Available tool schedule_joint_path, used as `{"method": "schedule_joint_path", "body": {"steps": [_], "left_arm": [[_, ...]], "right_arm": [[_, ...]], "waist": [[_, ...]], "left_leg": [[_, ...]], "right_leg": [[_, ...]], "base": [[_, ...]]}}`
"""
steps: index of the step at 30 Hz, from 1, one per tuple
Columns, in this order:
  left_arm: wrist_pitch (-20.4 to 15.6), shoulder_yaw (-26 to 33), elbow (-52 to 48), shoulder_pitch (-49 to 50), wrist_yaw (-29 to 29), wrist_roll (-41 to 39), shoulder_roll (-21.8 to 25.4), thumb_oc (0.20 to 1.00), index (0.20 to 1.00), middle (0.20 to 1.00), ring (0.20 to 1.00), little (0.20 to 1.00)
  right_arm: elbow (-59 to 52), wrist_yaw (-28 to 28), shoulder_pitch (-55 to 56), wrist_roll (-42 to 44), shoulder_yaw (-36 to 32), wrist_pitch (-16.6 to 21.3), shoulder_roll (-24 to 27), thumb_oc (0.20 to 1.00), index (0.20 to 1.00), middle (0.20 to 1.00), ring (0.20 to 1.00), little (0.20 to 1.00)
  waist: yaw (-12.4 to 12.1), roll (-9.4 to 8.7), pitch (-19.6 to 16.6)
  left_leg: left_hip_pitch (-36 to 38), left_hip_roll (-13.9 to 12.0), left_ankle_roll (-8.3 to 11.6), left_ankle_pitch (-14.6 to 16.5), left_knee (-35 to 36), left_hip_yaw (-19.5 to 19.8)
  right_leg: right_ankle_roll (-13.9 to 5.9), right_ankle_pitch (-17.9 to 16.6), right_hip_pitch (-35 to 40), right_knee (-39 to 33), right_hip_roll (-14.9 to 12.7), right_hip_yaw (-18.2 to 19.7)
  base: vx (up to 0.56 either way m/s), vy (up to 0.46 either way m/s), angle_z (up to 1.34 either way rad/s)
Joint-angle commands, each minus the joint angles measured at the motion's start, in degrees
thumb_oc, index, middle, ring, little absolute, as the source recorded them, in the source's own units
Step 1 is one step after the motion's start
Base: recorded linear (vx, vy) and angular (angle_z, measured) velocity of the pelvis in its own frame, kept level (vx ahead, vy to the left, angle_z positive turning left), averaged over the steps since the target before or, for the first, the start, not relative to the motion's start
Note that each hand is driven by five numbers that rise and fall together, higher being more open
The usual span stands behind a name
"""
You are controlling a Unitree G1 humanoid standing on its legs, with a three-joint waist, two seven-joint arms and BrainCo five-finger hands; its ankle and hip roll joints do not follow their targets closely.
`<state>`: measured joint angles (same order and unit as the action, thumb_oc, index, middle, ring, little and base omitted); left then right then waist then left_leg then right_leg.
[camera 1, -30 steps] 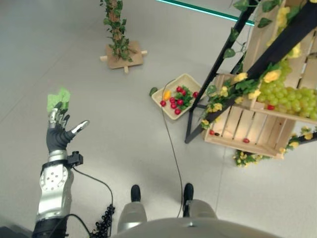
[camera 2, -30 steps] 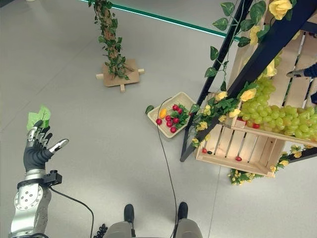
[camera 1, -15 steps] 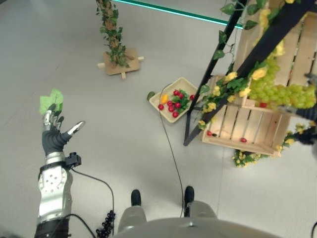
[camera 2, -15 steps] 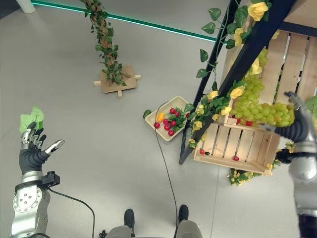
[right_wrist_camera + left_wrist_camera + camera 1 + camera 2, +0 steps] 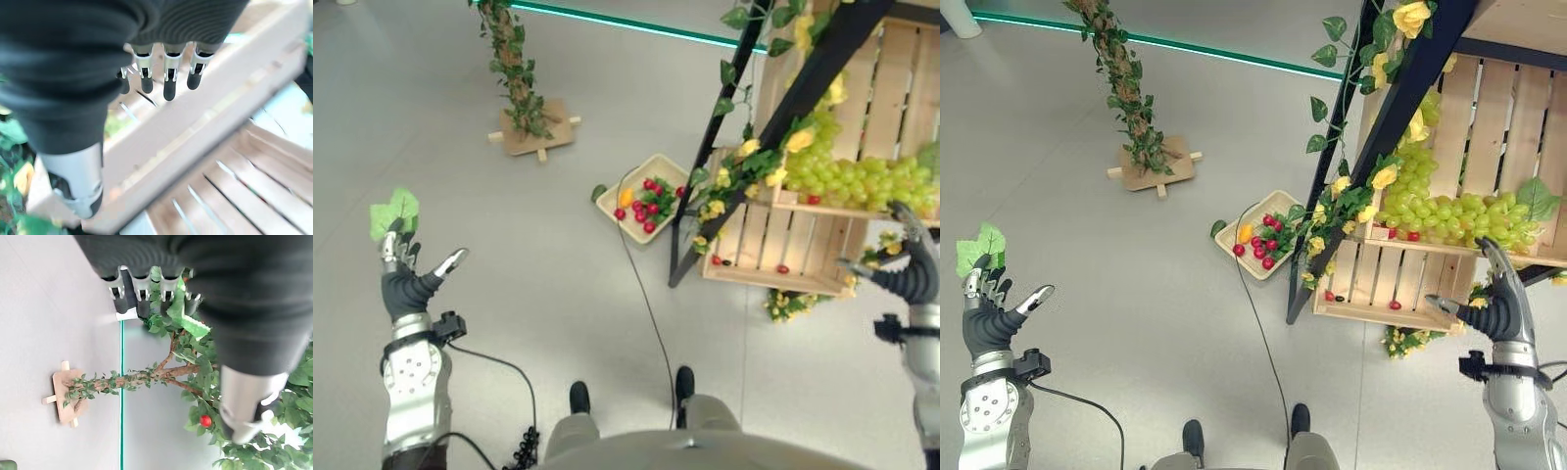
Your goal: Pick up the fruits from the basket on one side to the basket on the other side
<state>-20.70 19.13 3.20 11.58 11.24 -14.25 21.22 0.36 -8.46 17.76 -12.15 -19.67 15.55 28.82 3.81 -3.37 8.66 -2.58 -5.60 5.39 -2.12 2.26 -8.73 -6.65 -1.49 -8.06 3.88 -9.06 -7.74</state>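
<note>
Left hand (image 5: 408,286) raised out to the left over bare floor, fingers straight and thumb spread wide, nothing gripped but a green leaf at the fingertips (apparently caught between the fingers, judging by the left wrist view, not foliage behind the hand). Right hand (image 5: 1501,311) lifted at the right beside the wooden crates (image 5: 1400,284), fingers likewise extended but empty. Both hands apparently held up and apart for readiness, the right one just moved lower by the crates.

Fruit resting in one shallow basket (image 5: 644,163) on the floor, just beside the foot of the black frame (image 5: 744,166): small red fruits (image 5: 642,210) heaped near its middle, too crowded for a firm count, roughly ten, plus one orange piece (image 5: 626,197) toward its left edge. Well apart from either hand, so transfer judged not yet started. Second basket not identifiable. Green grapes (image 5: 1445,211) along the upper crate edge, a few red fruits inside the lower crate. One leafy pole (image 5: 514,73) on a wooden base.
</note>
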Motion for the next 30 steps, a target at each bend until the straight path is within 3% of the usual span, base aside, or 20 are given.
{"method": "schedule_joint_path", "body": {"steps": [1, 5, 6, 7, 10, 12, 17, 23, 24, 27, 30], "left_arm": [[-5.58, 2.14, -4.13, 0.63, 2.11, 2.32, 3.18, 1.000, 1.000, 1.000, 1.000, 1.000], [-6.16, 1.38, -3.77, 1.35, 2.57, 2.42, 3.78, 1.000, 1.000, 1.000, 1.000, 1.000], [-6.45, 0.58, -3.91, 1.68, 3.10, 2.60, 4.49, 1.000, 1.000, 1.000, 1.000, 1.000], [-6.49, 0.62, -3.88, 1.77, 3.15, 2.61, 4.46, 1.000, 1.000, 1.000, 1.000, 1.000], [-6.75, -0.82, -3.56, 1.72, 4.19, 2.46, 6.16, 1.000, 1.000, 1.000, 1.000, 1.000], [-6.72, -1.25, -3.36, 1.62, 4.44, 2.50, 6.63, 1.000, 1.000, 1.000, 1.000, 1.000], [-6.24, -2.75, -2.78, -0.21, 6.31, 2.22, 8.26, 1.000, 1.000, 1.000, 1.000, 1.000], [-6.01, -2.72, -2.02, -2.10, 7.45, 2.13, 7.88, 1.000, 1.000, 1.000, 1.000, 1.000], [-5.91, -2.77, -2.03, -2.37, 7.10, 2.06, 7.29, 1.000, 1.000, 1.000, 1.000, 1.000], [-5.58, -2.73, -2.38, -2.23, 6.97, 2.15, 7.02, 1.000, 1.000, 1.000, 1.000, 1.000], [-5.10, -3.42, -2.23, -1.45, 4.64, 1.46, 5.54, 1.000, 1.000, 1.000, 1.000, 1.000]], "right_arm": [[0.50, -0.49, -0.02, 2.80, 3.35, 5.07, 1.76, 1.000, 1.000, 1.000, 1.000, 1.000], [3.22, -1.29, 2.28, -1.65, 8.15, 5.82, 5.70, 1.000, 1.000, 1.000, 1.000, 1.000], [5.50, -1.62, 3.18, -4.98, 11.76, 5.70, 8.35, 0.937, 0.937, 0.937, 0.937, 0.937], [5.77, -1.86, 3.03, -5.15, 12.02, 5.80, 8.39, 0.934, 0.934, 0.934, 0.934, 0.934], [7.76, -2.63, 4.30, -15.22, 19.91, 6.23, 15.88, 0.956, 0.956, 0.956, 0.956, 0.956], [9.24, -3.37, 3.69, -17.63, 22.12, 6.14, 17.21, 1.000, 1.000, 1.000, 1.000, 1.000], [13.27, -3.35, 2.62, -25.96, 29.44, 5.33, 22.20, 1.000, 1.000, 1.000, 1.000, 1.000], [20.36, -1.27, 0.08, -27.06, 33.30, 3.33, 20.35, 1.000, 1.000, 1.000, 1.000, 1.000], [25.87, 0.74, -0.84, -25.88, 34.17, 1.99, 17.99, 1.000, 1.000, 1.000, 1.000, 1.000], [28.87, 0.49, -2.07, -24.67, 34.15, 1.13, 15.96, 1.000, 1.000, 1.000, 1.000, 1.000], [40.99, 1.68, -5.06, -17.21, 33.47, -1.98, 8.71, 1.000, 1.000, 1.000, 1.000, 1.000]], "waist": [[0.78, -0.81, 0.86], [0.88, -0.87, 0.86], [0.75, -0.98, 1.02], [0.80, -0.98, 0.96], [0.31, -1.23, 1.09], [0.40, -1.27, 1.05], [0.02, -1.65, 1.13], [-0.07, -1.91, 1.28], [-0.32, -1.77, 1.23], [-0.35, -1.90, 1.32], [-0.79, -1.84, 1.14]], "left_leg": [[2.45, 0.56, -1.93, 8.78, -6.12, 0.49], [2.72, 0.57, -1.77, 8.62, -5.85, 0.12], [2.86, 0.57, -1.65, 8.47, -5.73, -0.03], [2.90, 0.57, -1.65, 8.47, -5.70, -0.07], [3.02, 0.49, -1.36, 8.26, -5.48, 0.01], [3.12, 0.45, -1.31, 8.21, -5.39, 0.05], [3.30, 0.38, -1.08, 8.08, -5.32, 0.30], [3.09, 0.38, -1.04, 8.07, -5.50, 0.40], [2.99, 0.30, -1.02, 8.09, -5.56, 0.43], [2.96, 0.31, -1.04, 8.05, -5.57, 0.44], [3.21, 0.17, -1.10, 8.08, -5.40, 0.64]], "right_leg": [[-2.27, 2.77, -0.21, 5.06, -0.98, 0.35], [-2.37, 2.49, -0.10, 4.74, -0.92, 0.59], [-2.48, 2.29, 0.01, 4.57, -0.90, 0.66], [-2.49, 2.29, 0.02, 4.55, -0.89, 0.69], [-2.72, 2.22, 0.20, 4.36, -0.91, 0.53], [-2.74, 2.26, 0.31, 4.36, -0.87, 0.49], [-2.87, 2.35, 0.65, 4.14, -0.91, 0.11], [-2.82, 2.34, 0.84, 4.10, -1.02, -0.11], [-2.78, 2.37, 0.93, 4.05, -1.09, -0.23], [-2.78, 2.30, 0.97, 4.05, -1.11, -0.37], [-2.62, 2.27, 1.41, 3.81, -1.23, -0.80]], "base": [[-0.02, 0.013, -0.07], [-0.01, 0.013, -0.07], [0.00, 0.000, 0.00], [0.00, 0.000, 0.00], [0.00, -0.002, -0.01], [0.00, 0.000, 0.00], [0.00, 0.000, 0.00], [0.00, -0.005, 0.01], [0.00, 0.000, 0.00], [0.00, 0.000, 0.00], [0.00, -0.004, 0.03]]}}
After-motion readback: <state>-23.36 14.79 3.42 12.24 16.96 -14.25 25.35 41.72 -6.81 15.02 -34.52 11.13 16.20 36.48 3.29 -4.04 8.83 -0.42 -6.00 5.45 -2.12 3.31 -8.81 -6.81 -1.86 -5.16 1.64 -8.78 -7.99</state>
